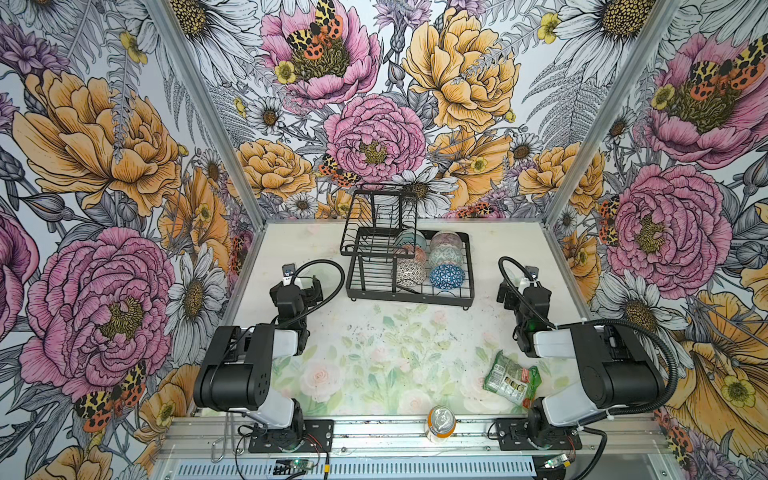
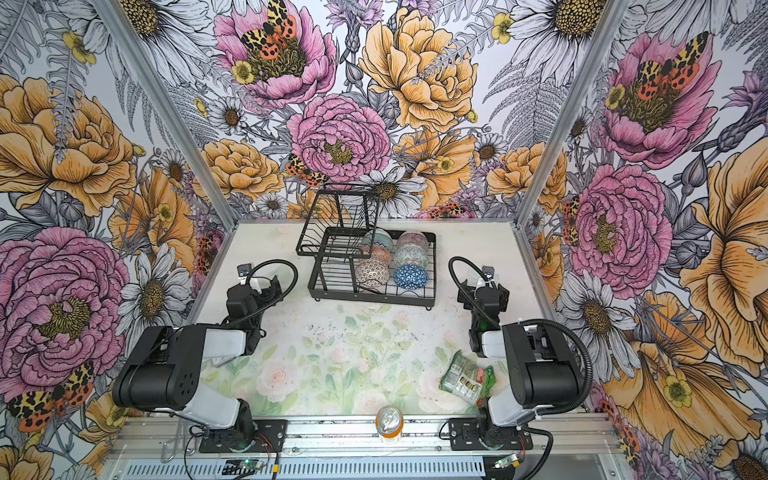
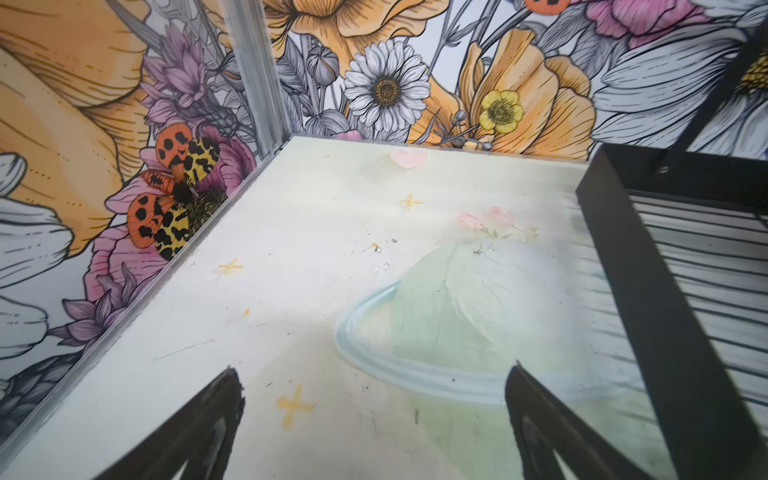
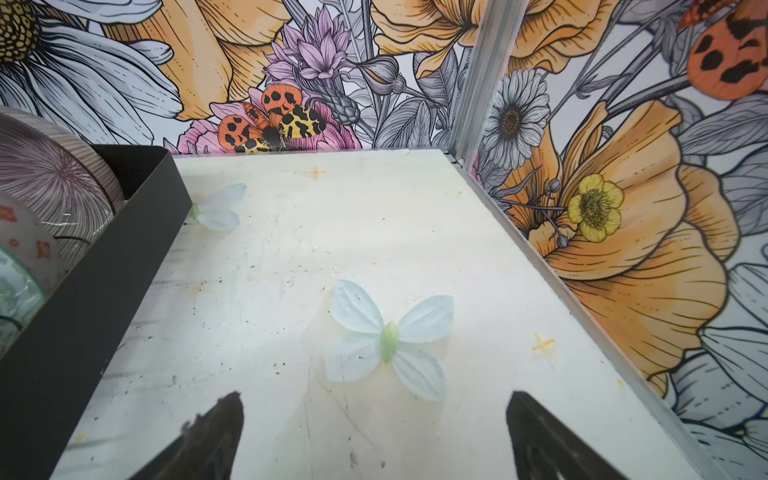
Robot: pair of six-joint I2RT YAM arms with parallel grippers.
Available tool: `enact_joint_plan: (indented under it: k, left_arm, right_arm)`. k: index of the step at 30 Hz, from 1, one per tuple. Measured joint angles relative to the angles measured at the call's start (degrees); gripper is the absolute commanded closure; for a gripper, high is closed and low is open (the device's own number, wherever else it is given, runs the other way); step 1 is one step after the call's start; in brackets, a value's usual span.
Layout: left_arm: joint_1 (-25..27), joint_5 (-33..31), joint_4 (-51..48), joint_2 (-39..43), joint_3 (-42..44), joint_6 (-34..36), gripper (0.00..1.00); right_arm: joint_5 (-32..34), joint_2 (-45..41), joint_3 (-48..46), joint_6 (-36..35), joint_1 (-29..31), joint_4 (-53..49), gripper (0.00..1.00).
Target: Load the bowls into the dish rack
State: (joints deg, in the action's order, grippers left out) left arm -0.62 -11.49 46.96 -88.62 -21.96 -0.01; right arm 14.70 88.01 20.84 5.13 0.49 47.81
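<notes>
The black wire dish rack stands at the back middle of the table in both top views. Several bowls sit in the right part of its lower tier, among them a blue-triangle bowl, a black-white lattice bowl and a pink-striped bowl. The upper tier is bare. My left gripper hovers left of the rack, open and empty; the left wrist view shows its spread jaws over bare table beside the rack wall. My right gripper waits right of the rack, open, with the pink-striped bowl behind the rack wall.
A green snack packet lies at the front right near the right arm's base. An orange-sided drink can stands at the front edge on the rail. Flowered walls with aluminium posts close the table on three sides.
</notes>
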Motion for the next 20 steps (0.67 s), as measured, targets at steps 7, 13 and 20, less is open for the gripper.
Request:
enact_joint_plan:
  k: [7,13,20]
  left_arm:
    - [1.1,1.0,4.6,-0.2,0.4,0.2,0.01]
    - [2.4,0.8,5.7,-0.2,0.4,0.5,0.01]
    - [2.4,0.8,5.7,-0.2,0.4,0.5,0.01]
  right_arm:
    - [0.0,0.0,0.0,0.0,0.0,1.2,0.0]
    - [0.0,0.0,0.0,0.0,0.0,1.3,0.01]
    - [0.0,0.0,0.0,0.0,0.0,1.3,0.01]
